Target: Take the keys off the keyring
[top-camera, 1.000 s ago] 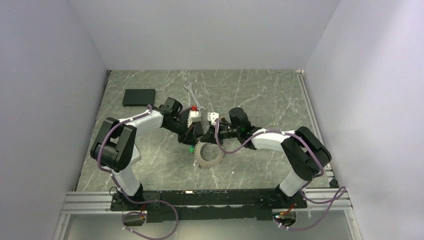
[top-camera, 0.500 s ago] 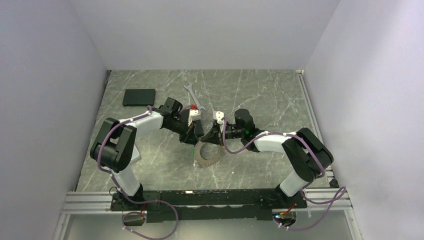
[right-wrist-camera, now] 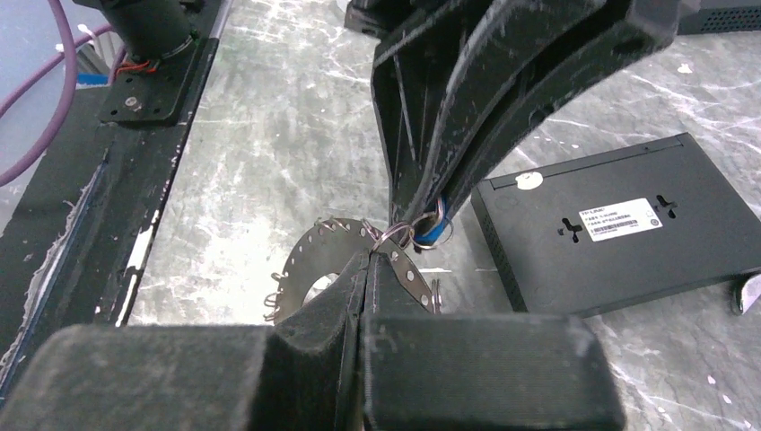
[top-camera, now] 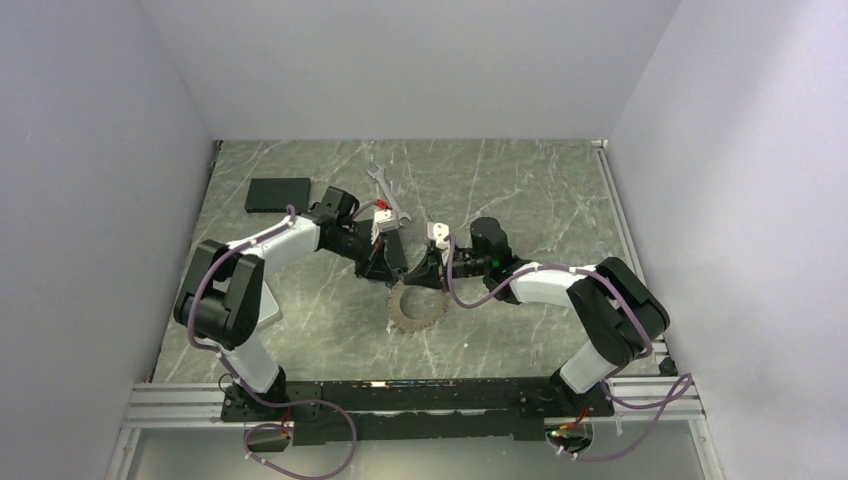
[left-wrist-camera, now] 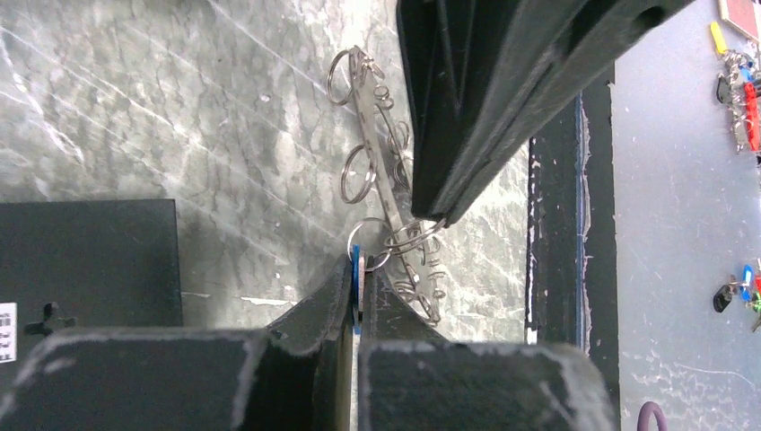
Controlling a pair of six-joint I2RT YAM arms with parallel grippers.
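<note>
Keyring (top-camera: 417, 307) stays put while left jaws, clamping blue key (left-wrist-camera: 355, 269), edge back.

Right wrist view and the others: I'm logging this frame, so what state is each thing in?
left pincer: shut on the blue key.
right pincer: shut on the keyring rim.
blue key: clamped, not yet off the keyring.
keyring: held at its rim.
black box: lying flat, label up.
spanner: lying flat, untouched.

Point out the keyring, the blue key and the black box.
keyring (right-wrist-camera: 301, 257), right wrist view, on its flat band.
blue key (right-wrist-camera: 433, 232), right wrist view, its plastic head.
black box (top-camera: 279, 193), top external view, middle of its top.
</note>
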